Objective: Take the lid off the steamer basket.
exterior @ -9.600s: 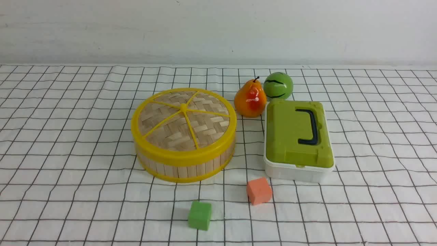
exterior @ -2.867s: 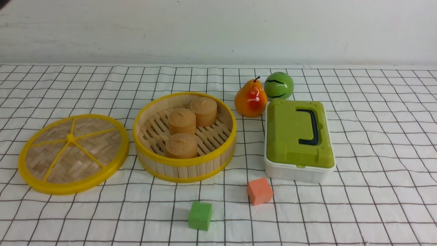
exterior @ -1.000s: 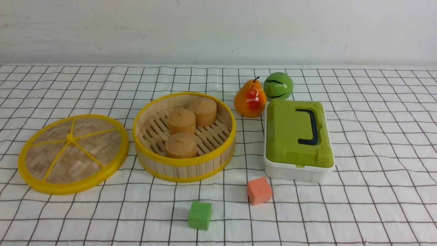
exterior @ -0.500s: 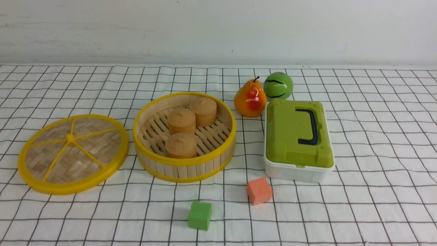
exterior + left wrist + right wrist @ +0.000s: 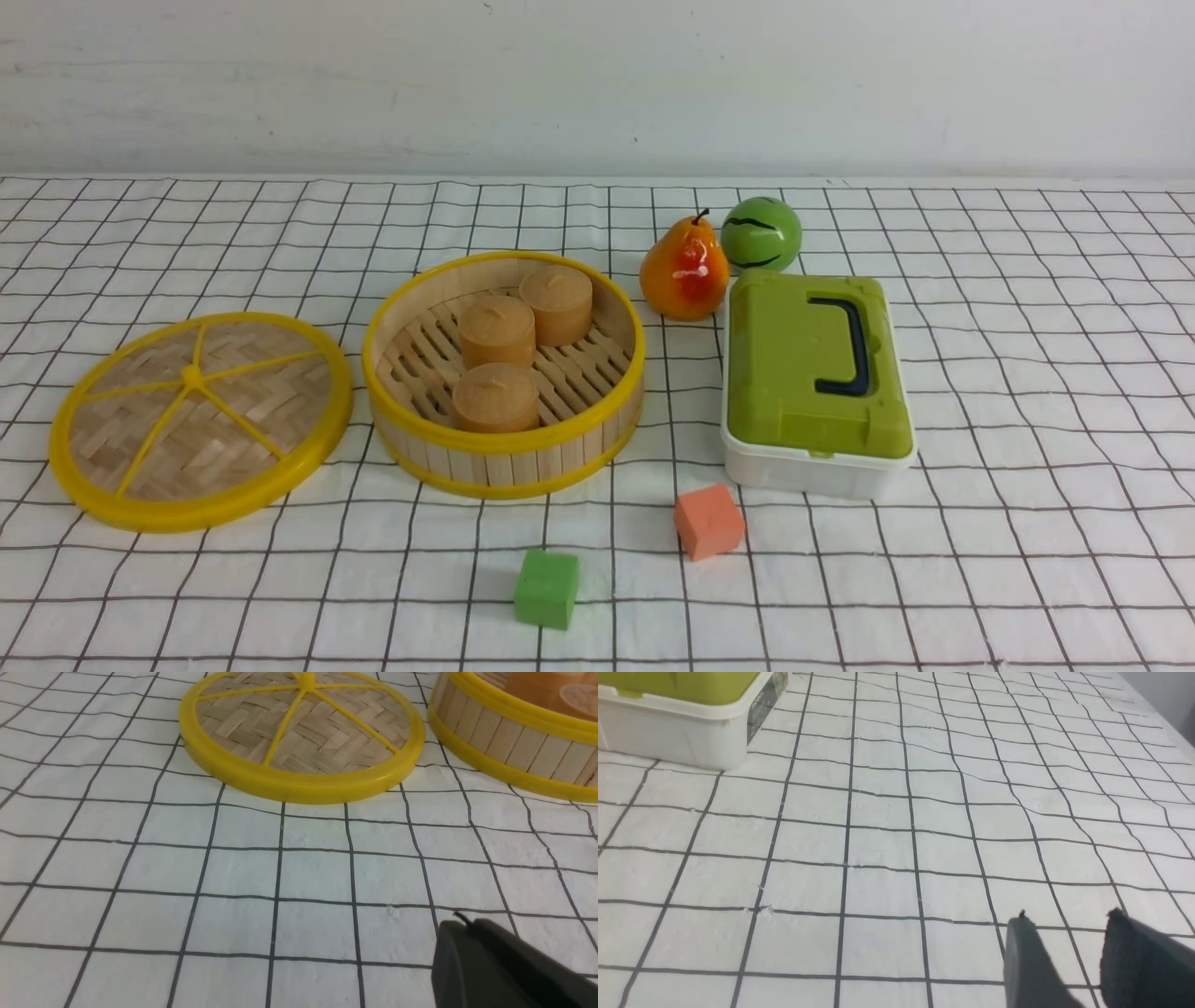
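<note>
Now the lid (image 5: 201, 420) lies flat on the checked cloth (image 5: 1027, 420), off the steamer basket (image 5: 504, 462) and just beside it on the robot's left, their yellow rims close but apart. The steamer basket stands uncovered, with three round tan cakes (image 5: 496, 397) on its slatted floor. To its right a pear (image 5: 684, 271) and a striped green ball (image 5: 761, 233) sit side by side, and nearer the robot stands a white box (image 5: 812, 471) with a green top. An orange cube (image 5: 709, 521) and a green cube (image 5: 546, 588) lie in front of the basket, apart from each other. In the left wrist view the left gripper (image 5: 467, 938) is clenched into one dark mass over bare cloth, grasping nothing, with the lid beyond it. In the right wrist view the right gripper (image 5: 1068, 919) has its fingers parted, with only cloth showing between them
</note>
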Motion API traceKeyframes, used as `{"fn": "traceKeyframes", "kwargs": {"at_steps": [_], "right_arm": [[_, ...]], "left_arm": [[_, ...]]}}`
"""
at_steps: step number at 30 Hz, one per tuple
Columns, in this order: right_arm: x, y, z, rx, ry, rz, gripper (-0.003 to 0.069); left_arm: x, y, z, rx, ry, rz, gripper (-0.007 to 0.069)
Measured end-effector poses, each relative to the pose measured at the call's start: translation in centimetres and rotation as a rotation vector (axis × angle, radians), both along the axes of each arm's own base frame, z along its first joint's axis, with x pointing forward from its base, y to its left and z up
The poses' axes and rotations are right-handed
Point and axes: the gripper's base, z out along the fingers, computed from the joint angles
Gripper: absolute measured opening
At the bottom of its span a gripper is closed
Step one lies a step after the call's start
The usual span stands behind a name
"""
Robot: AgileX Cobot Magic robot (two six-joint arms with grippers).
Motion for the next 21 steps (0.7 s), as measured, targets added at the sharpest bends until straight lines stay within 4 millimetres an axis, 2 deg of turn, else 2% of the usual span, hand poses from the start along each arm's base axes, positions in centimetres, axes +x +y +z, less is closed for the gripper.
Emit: {"fn": "traceKeyframes", "kwargs": {"at_steps": [21], "right_arm": [[0.0, 0.0, 0.0, 0.0, 0.0, 0.0, 0.024]], "left_arm": [[0.0, 0.0, 0.0, 0.0, 0.0, 0.0, 0.0008]]}}
